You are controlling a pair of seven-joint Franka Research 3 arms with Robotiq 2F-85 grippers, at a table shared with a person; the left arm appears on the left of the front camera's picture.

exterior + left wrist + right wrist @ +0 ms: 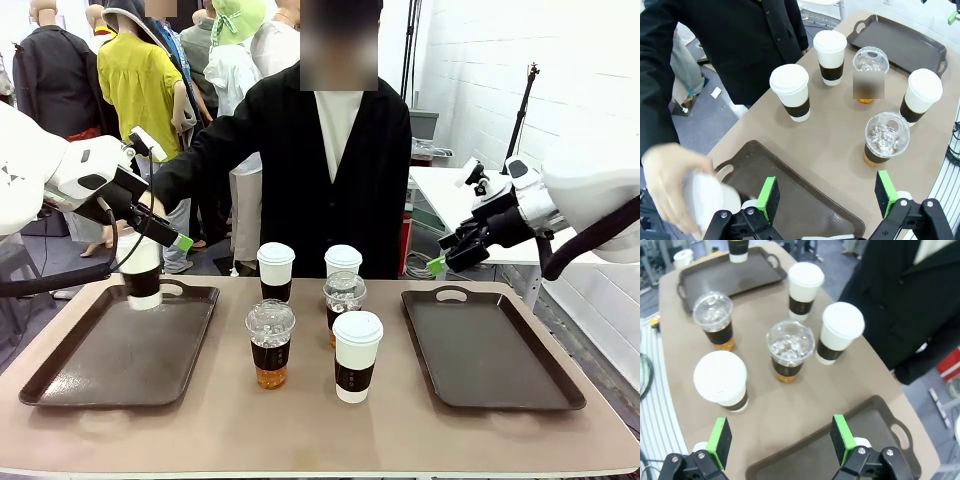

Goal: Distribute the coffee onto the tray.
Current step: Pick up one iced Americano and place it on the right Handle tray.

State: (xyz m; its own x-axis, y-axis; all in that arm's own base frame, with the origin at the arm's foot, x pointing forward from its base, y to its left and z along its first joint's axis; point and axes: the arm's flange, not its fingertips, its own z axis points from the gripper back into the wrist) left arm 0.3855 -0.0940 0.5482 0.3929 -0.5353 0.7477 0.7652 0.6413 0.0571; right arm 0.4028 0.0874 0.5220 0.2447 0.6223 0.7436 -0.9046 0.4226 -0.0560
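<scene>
Left gripper [827,184], right gripper [780,424]: jaws wide.

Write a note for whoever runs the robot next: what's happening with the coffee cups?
Left gripper: open, empty, above the left tray.
Right gripper: open, empty, by the right tray.
Person's hand holds a white cup over the left tray's far end.
Three other white cups and two clear cups stand between the trays.
Done: no cup on a tray yet. Left: six cups to move; right tray holds none.
</scene>
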